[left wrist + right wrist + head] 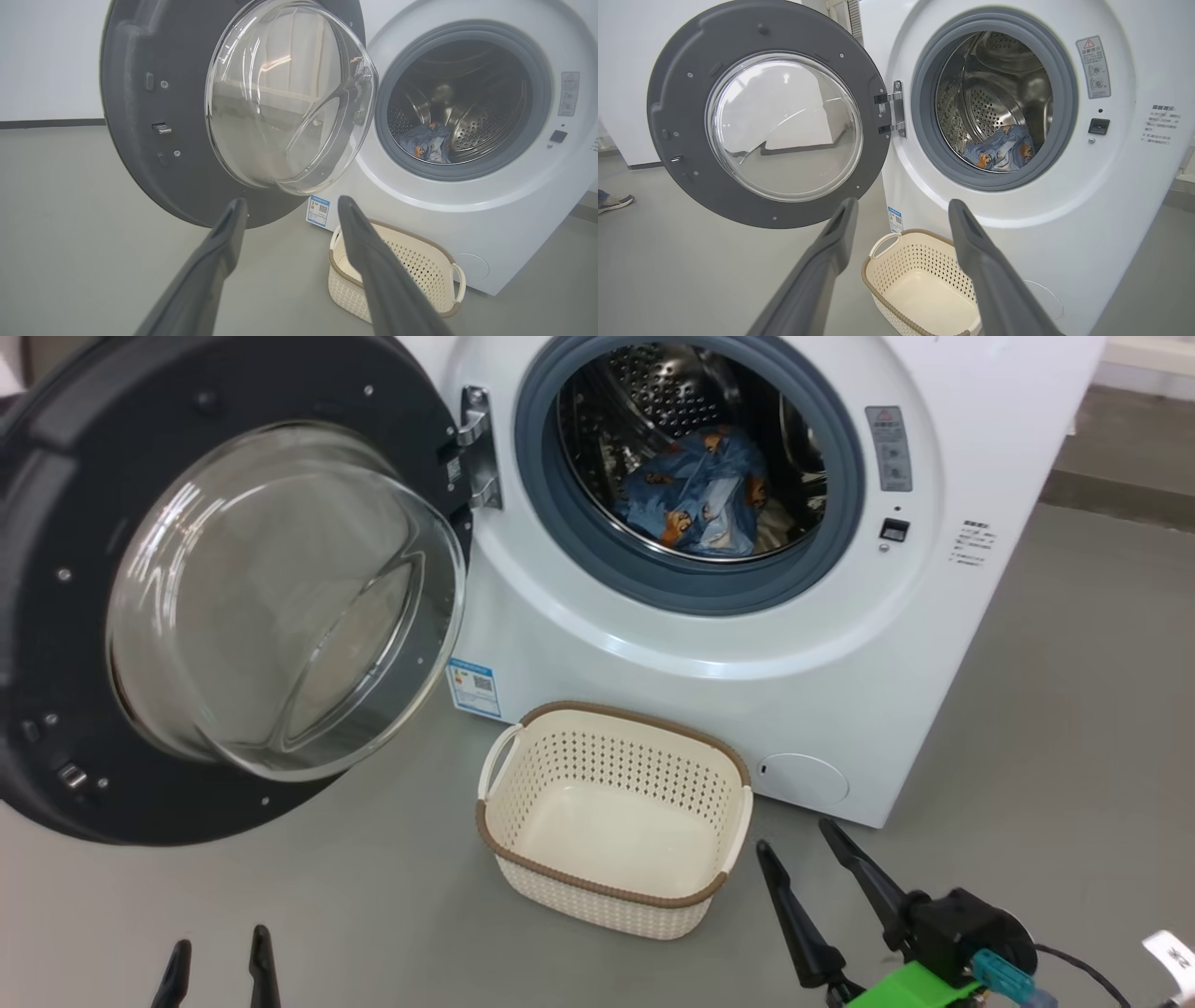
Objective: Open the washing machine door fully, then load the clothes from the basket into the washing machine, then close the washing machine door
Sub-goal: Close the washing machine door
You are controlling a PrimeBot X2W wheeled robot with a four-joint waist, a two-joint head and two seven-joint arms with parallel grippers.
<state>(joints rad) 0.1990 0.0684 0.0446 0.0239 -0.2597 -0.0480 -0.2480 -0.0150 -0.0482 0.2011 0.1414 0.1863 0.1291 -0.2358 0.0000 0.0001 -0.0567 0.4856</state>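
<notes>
The white washing machine (747,663) stands with its round black door (56,644) swung wide to the left, glass bowl (280,597) facing out. Light blue clothes (695,495) with orange figures lie inside the steel drum; they also show as clothes (1001,149) and clothes (427,142). The cream basket (509,784) sits empty on the floor before the machine. My right gripper (795,845) is open just right of the basket, holding nothing. My left gripper (217,947) is open low at the front left, well apart from the door.
Grey floor (1074,709) spreads around the machine, with free room to the right and front. A person's shoe (614,203) rests on the floor far left in the right wrist view. A blue label (474,686) sits low on the machine's front.
</notes>
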